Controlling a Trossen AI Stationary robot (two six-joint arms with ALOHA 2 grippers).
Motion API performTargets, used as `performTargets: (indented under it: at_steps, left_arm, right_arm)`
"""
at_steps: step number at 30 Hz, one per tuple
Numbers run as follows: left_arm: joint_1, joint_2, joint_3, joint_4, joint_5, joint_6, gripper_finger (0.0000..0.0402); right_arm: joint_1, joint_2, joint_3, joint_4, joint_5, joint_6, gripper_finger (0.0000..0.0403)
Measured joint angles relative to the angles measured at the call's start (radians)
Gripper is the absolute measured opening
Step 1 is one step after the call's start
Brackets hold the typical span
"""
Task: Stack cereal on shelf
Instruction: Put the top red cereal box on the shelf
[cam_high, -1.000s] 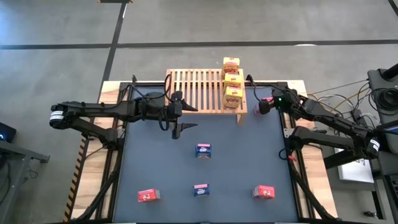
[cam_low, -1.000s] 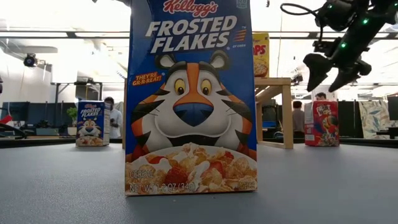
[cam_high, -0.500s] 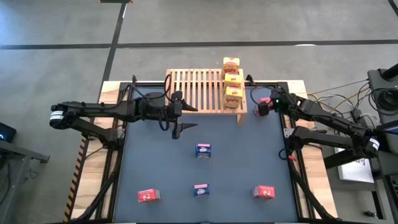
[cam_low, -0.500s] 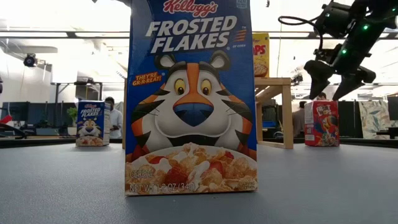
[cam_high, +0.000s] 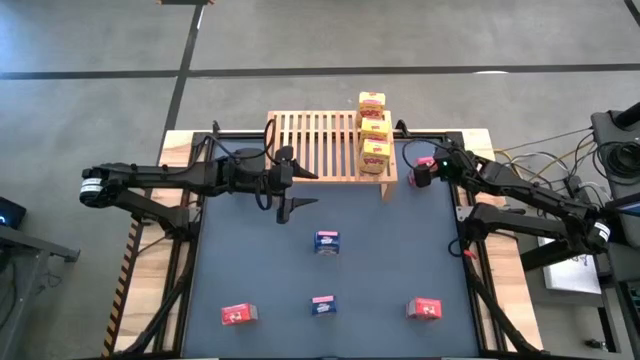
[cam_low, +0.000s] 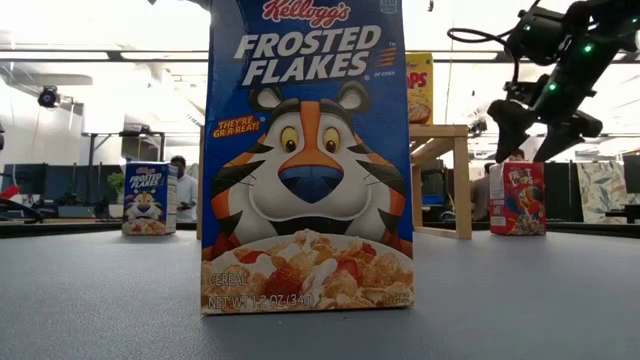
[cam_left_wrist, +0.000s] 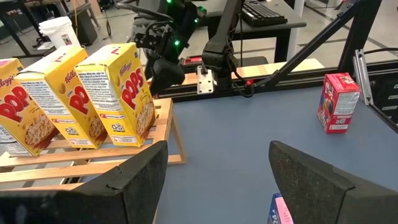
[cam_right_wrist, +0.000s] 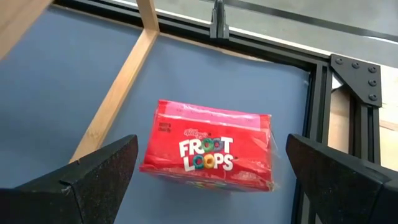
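I am using the shelf (cam_high: 325, 145) as my landmark, a slatted wooden rack standing at the far edge of the dark table (cam_high: 380, 270). Three yellow Pops boxes (cam_high: 374, 131) are sitting in a row along the shelf's right end; in the left wrist view they (cam_left_wrist: 121, 93) are leaning on the slats. I am holding the right gripper (cam_high: 419, 172) just off the shelf's right end, directly above a red Froot Loops box (cam_right_wrist: 210, 153) standing on the table beside the shelf's leg; its fingers (cam_right_wrist: 93, 180) are spread wide on either side of the box and are not touching it. In the low view that gripper (cam_low: 535, 125) is hanging open over the same red box (cam_low: 518, 199). I am parking the left gripper (cam_high: 288, 205) just in front of the shelf's left part, fingers (cam_left_wrist: 134, 180) apart and gripping nothing. Well in front of the shelf, a blue Frosted Flakes box (cam_high: 327, 241) is standing mid-table. Farther from the shelf, along the near side, a red box (cam_high: 238, 314), a second blue box (cam_high: 323, 305) and another red box (cam_high: 424, 308) are standing spaced apart.
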Motion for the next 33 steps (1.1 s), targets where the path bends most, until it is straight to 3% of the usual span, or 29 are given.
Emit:
performTargets:
  at_steps: [12,26,33]
  left_arm:
    - [0.000,0.000,0.000,0.000,0.000,0.000,0.0263]
    - [0.000,0.000,0.000,0.000,0.000,0.000,0.0263]
    - [0.000,0.000,0.000,0.000,0.000,0.000,0.0263]
  right_arm:
    - [0.000,0.003,-0.059,0.067,0.000,0.004,0.0400]
    - [0.000,0.098,-0.077,0.114,0.000,0.010,0.0399]
    - [0.000,0.125,-0.077,0.122,0.001,0.010,0.0355]
